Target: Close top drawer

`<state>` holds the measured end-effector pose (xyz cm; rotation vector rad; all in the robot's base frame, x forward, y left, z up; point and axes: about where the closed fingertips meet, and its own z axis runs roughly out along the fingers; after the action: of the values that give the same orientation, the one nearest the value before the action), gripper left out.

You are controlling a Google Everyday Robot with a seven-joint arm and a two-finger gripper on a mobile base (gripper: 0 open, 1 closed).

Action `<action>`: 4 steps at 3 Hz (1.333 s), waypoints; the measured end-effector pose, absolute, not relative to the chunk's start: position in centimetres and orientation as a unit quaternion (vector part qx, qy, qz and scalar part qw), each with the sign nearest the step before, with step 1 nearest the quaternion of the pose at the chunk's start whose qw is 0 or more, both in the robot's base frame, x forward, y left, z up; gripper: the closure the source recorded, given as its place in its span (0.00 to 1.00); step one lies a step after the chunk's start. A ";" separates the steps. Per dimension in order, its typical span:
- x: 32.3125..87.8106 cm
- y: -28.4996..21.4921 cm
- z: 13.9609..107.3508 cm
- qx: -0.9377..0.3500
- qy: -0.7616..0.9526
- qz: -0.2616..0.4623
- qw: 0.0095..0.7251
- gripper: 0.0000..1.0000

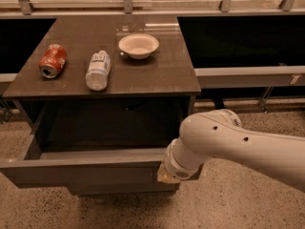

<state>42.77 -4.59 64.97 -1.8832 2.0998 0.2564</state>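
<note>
Top drawer [86, 174] stands pulled out beneath the desk [157, 75].
Our claw [165, 175] sits at the right end of its wide front panel, outside it, so closing means pushing inward; we cannot tell whether the claw is spread.

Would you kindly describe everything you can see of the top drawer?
The top drawer stands pulled well out from under the table top, its shallow box open. It is dark grey-brown, with a plain handle-less front panel and slim side walls. The gripper, largely hidden by the white arm, is at the front panel's right end.
</note>
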 end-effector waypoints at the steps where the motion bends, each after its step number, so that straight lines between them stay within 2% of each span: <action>1: 45.4 -4.9 64.8 -0.643 0.741 0.068 0.182 1.00; 2: 45.3 -4.9 64.8 -0.643 0.741 0.068 0.182 1.00; 4: 50.4 -5.3 63.5 -0.618 0.751 0.037 0.228 1.00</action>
<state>50.42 -5.30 63.54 -1.7029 2.0694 0.1015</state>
